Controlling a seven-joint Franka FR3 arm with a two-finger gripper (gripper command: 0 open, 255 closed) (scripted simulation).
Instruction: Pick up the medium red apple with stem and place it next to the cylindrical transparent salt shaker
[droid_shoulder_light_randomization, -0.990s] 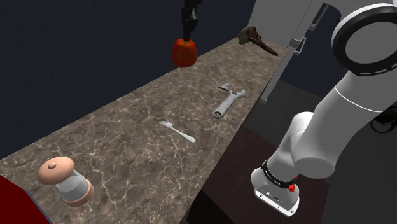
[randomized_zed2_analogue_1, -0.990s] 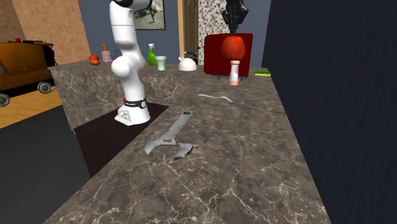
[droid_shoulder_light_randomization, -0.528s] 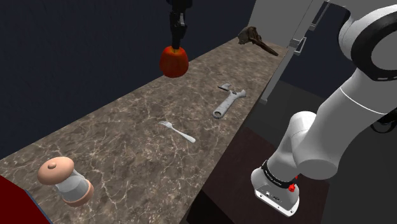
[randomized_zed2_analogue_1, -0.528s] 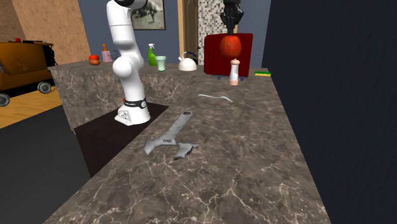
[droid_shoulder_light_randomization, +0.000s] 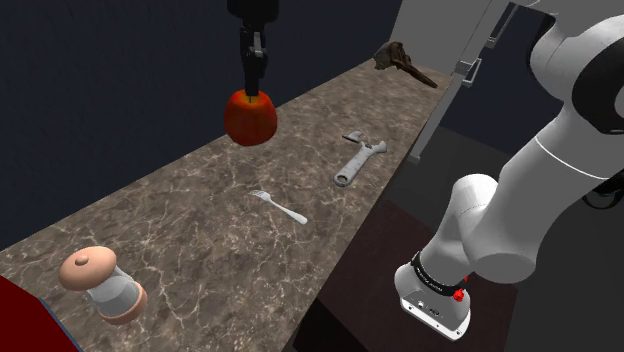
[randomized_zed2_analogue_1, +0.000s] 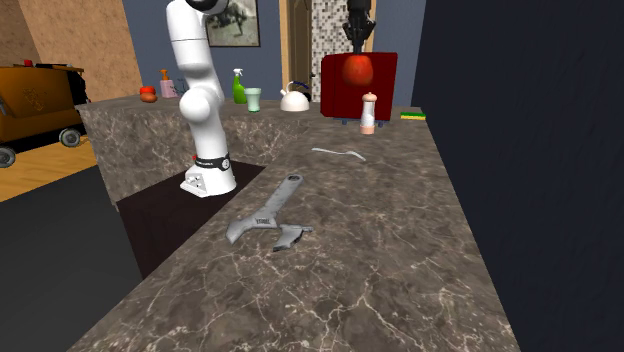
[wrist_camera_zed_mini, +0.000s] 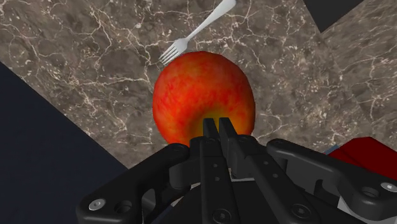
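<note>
Your claw (droid_shoulder_light_randomization: 252, 88) points straight down with its two fingers drawn almost together, pinching the apple (droid_shoulder_light_randomization: 250, 118) at its very top, where the stem should be; in the wrist view the fingers (wrist_camera_zed_mini: 208, 130) bite into the yellowish dip at the crown and the red fruit (wrist_camera_zed_mini: 202, 95) hangs below them. That narrow hold is why the apple sits under the claw and not between the fingers: you grip a small part, so judge it a light hold that could swing or slip if you move sharply. The apple is in the air, well clear of the bench (droid_shoulder_light_randomization: 200, 200), high enough to pass over whatever lies on it. Below and just past it in the wrist view lies the fork (wrist_camera_zed_mini: 194, 32), flat on the marbled top, so you are over the bench's middle stretch. Further out, the wrench (droid_shoulder_light_randomization: 359, 162) lies flat near the bench's edge on the arm's side, out of your way. The shaker (droid_shoulder_light_randomization: 103, 285) stands upright at the shoulder view's lower left, well apart from the apple, with bare bench beside it toward the fork; that looks the natural spot to set down. A red box (randomized_zed2_analogue_1: 385, 75) stands close behind the shaker (randomized_zed2_analogue_1: 368, 113), so come in from the fork's side and lower gently, leaving the shaker untouched.
</note>
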